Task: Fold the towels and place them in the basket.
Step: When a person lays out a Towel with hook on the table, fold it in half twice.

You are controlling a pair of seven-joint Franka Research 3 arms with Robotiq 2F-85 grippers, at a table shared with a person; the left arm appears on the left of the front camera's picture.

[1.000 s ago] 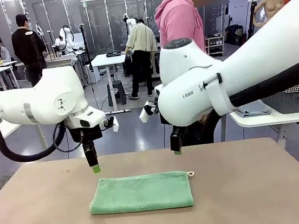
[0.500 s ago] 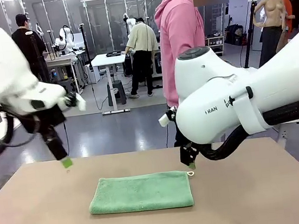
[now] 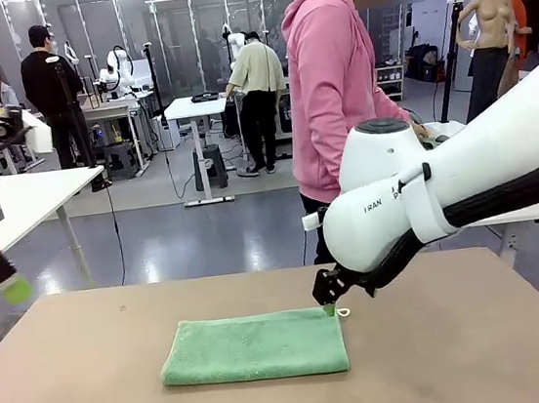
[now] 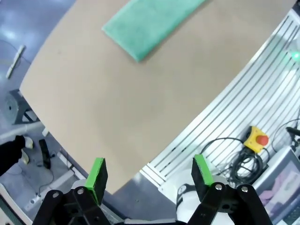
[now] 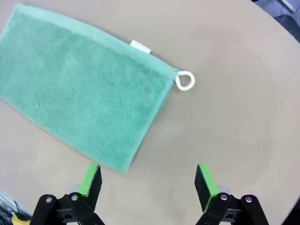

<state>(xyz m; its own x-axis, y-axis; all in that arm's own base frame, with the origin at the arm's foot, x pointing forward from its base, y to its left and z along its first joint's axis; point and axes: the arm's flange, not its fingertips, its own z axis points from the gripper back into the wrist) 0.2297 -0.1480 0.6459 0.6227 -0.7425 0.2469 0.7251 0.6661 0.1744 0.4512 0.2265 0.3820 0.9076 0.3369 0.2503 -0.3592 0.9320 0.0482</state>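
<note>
The right arm's fingers (image 5: 92, 179) are standing spread wide and grasping nothing, hovering low over the counter (image 5: 243, 122). Just ahead of them the mint green towel (image 5: 89, 93) is lying flat. Its nearest corner is sitting between the two fingers, closer to one, and its white loop (image 5: 184, 80) is poking out farther ahead, nearer the other. The towel is looking like a neat, narrow rectangle (so a first fold is probably done, though I cannot tell for sure). The left arm's fingers (image 4: 98, 173) are likewise released and empty, hanging high by the counter's edge, with the towel well apart, far ahead of them. Judging from this, nothing is being carried yet. Any further fold, and the placing in the basket, are remaining to do.
</note>
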